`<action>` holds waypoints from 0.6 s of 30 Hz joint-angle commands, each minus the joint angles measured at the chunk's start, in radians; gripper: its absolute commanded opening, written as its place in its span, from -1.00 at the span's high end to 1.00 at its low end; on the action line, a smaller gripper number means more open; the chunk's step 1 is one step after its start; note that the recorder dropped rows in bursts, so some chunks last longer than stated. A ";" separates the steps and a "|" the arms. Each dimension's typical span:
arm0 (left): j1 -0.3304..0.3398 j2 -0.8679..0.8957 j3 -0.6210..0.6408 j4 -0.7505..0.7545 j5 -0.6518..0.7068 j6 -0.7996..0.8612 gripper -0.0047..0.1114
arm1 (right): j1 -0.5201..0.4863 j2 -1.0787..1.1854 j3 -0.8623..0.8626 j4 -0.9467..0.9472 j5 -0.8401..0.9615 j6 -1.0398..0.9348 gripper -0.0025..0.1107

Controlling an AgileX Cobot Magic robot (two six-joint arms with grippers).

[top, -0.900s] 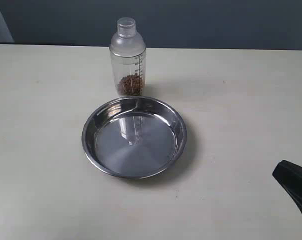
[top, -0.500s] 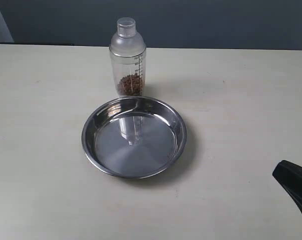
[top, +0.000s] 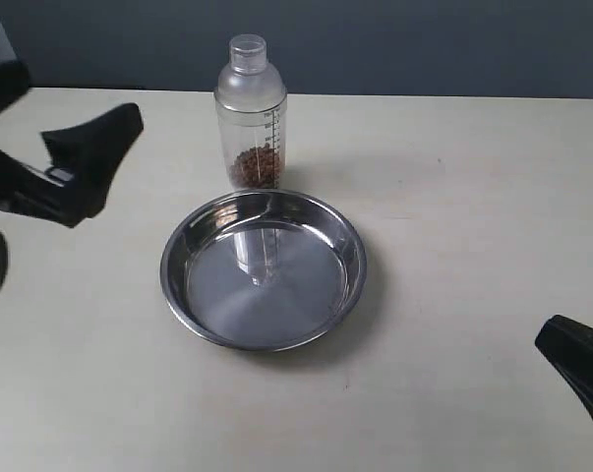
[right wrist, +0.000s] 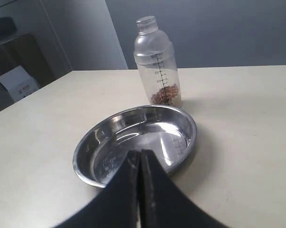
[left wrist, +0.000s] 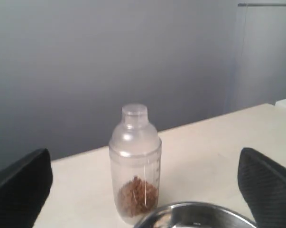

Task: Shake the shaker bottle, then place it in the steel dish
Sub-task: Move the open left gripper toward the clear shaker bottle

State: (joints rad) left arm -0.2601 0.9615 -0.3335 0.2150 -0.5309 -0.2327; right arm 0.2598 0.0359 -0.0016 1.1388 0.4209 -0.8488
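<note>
Steel dish [top: 174, 280]: on the tabletop [top: 473, 197], mid-scene.
Shaker bottle [top: 251, 123]: upright on the tabletop, just beyond the dish's far rim.
Left fingers [left wrist: 22, 187]: I see them wide apart, clear of the bottle.
Right fingers [right wrist: 152, 185]: pressed together, pointing at the dish.

Soft, even light is washing over the pale table [top: 473, 197], leaving a faint shadow right of the shaker bottle [top: 251, 118] and a darker one hugging the near right rim of the steel dish [top: 353, 258]. The dish's mirror bottom is throwing back pale glare, while the left arm [top: 70, 167] is smearing with motion blur and the left wrist view is looking hazy and washed out.
</note>
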 commanded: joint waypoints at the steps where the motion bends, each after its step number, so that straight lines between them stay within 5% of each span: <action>1: -0.011 0.167 -0.030 -0.045 -0.082 -0.027 -0.90 | -0.001 -0.004 0.002 0.003 -0.007 -0.004 0.97; 6: -0.011 0.338 -0.051 -0.122 -0.281 -0.018 -0.90 | -0.001 -0.004 0.002 0.003 -0.008 -0.004 0.97; 18: -0.011 0.695 -0.132 -0.083 -0.485 -0.049 -0.90 | -0.001 -0.004 0.002 0.003 -0.008 -0.004 0.97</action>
State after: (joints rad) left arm -0.2601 1.6003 -0.4457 0.1233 -0.9756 -0.2720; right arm 0.2598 0.0359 -0.0016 1.1388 0.4209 -0.8488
